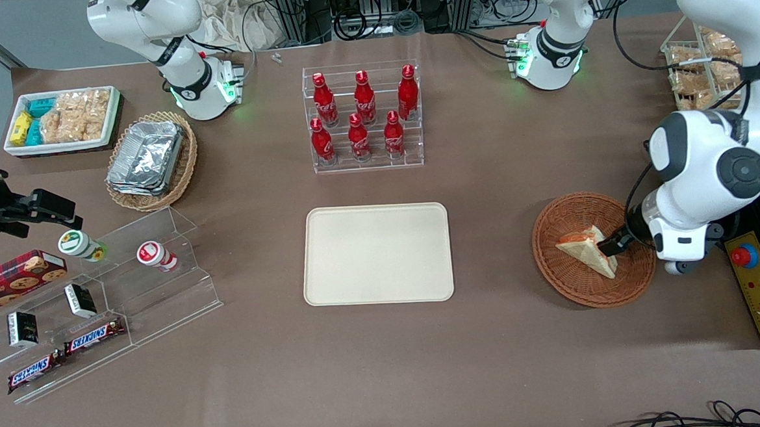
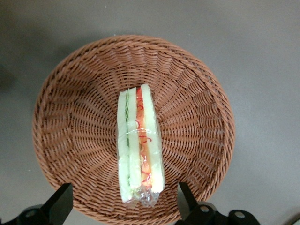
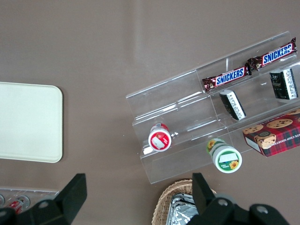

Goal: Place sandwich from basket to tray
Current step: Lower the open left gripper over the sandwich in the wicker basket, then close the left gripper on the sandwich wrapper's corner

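- The basket (image 2: pixel 84 108) is reddish-brown woven wicker, ribbed and rough, with a dull sheen.
- The sandwich (image 2: pixel 139 145), soft pale bread, is wrapped in clear, glossy, crinkled plastic film.
- The gripper (image 2: pixel 125 206), at the basket's 6 o'clock edge in the wrist view, has matt black fingers (image 2: pixel 58 204) set wide apart.
- The tray (image 1: pixel 377 254) is smooth, matt cream plastic.
- The table (image 1: pixel 492 364) has a matt brown covering.
- At the tray's 12 o'clock, glossy red bottles (image 1: pixel 358 136) stand in a clear acrylic rack (image 1: pixel 367 163).
- At 10 o'clock, crinkled shiny foil containers (image 1: pixel 146 157) sit in a tan wicker basket (image 1: pixel 186 171).
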Tool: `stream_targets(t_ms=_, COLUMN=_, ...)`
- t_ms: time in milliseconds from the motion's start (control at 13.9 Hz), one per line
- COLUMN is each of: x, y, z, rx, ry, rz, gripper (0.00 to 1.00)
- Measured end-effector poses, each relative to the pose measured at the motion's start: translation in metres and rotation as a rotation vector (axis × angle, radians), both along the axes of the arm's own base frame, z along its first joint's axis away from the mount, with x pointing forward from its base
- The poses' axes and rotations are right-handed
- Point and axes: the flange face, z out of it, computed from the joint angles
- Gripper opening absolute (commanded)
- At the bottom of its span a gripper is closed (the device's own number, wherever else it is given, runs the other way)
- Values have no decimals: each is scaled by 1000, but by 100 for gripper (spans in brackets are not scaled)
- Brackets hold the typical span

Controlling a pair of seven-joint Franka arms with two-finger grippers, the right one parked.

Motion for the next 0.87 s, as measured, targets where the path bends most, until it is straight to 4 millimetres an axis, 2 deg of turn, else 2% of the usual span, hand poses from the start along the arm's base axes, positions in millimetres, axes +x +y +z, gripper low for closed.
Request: stream_targets(t_ms=866, x=-11, y=-3, z=-41, rx=-4, ry=41, rz=71, gripper=100)
